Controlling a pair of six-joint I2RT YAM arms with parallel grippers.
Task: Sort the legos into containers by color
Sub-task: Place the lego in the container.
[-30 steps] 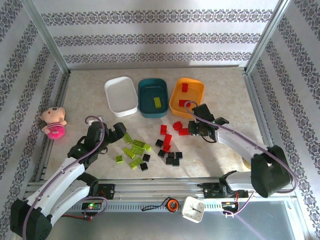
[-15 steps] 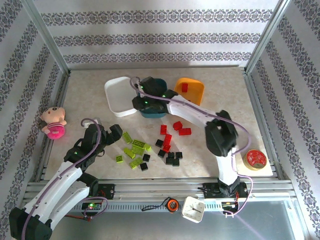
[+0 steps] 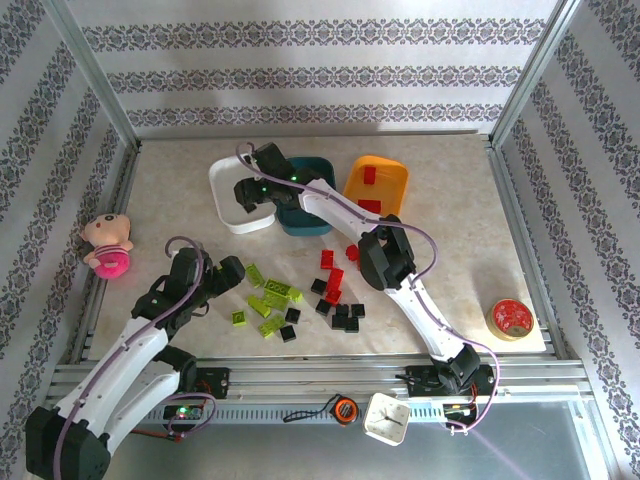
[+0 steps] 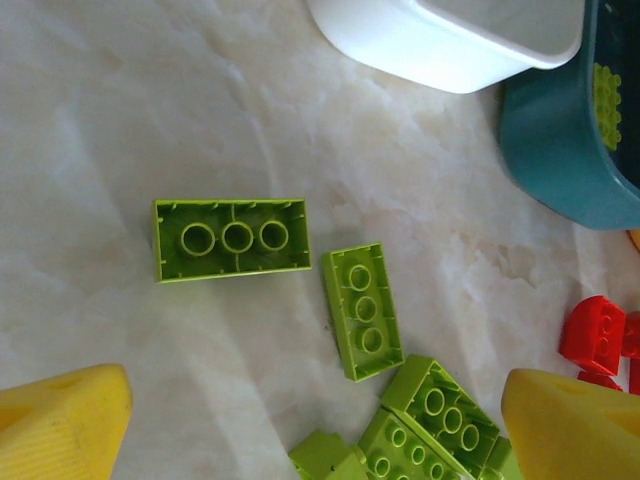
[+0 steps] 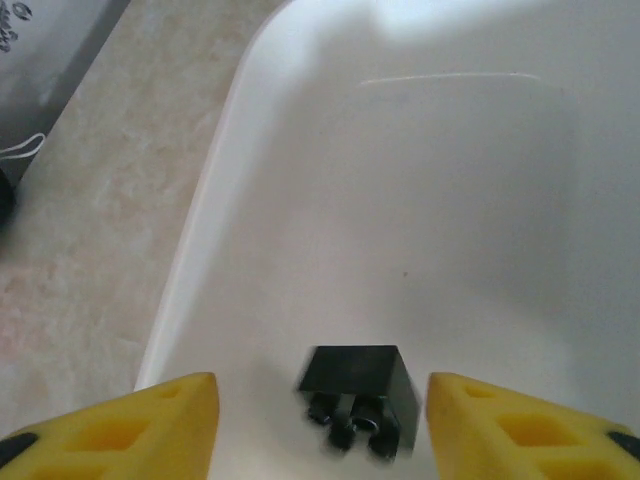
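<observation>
My right gripper (image 3: 247, 192) hangs open over the white container (image 3: 225, 178). A black lego (image 5: 358, 395), blurred, sits free between its yellow fingertips (image 5: 160, 425) above the white floor (image 5: 450, 200). My left gripper (image 3: 222, 280) is open just left of the lime green legos (image 3: 268, 296), with nothing between its fingers. Several green legos (image 4: 232, 238) (image 4: 364, 310) (image 4: 440, 405) lie on the table below it. Red legos (image 3: 335, 270) and black legos (image 3: 343, 316) lie mid-table. The teal container (image 3: 300, 228) is partly under the right arm. The orange container (image 3: 390, 170) holds two red legos (image 3: 369, 177).
A pink-and-cream doll (image 3: 105, 245) lies at the left edge and a small red disc (image 3: 512, 318) at the front right. The right arm stretches diagonally across the table's middle. The white tub's corner (image 4: 450, 40) and teal tub's wall (image 4: 560, 150) sit beyond the green bricks.
The right arm swung from beside the red bricks to over the white container, opened and let go of a black lego. The left gripper barely shifted.
</observation>
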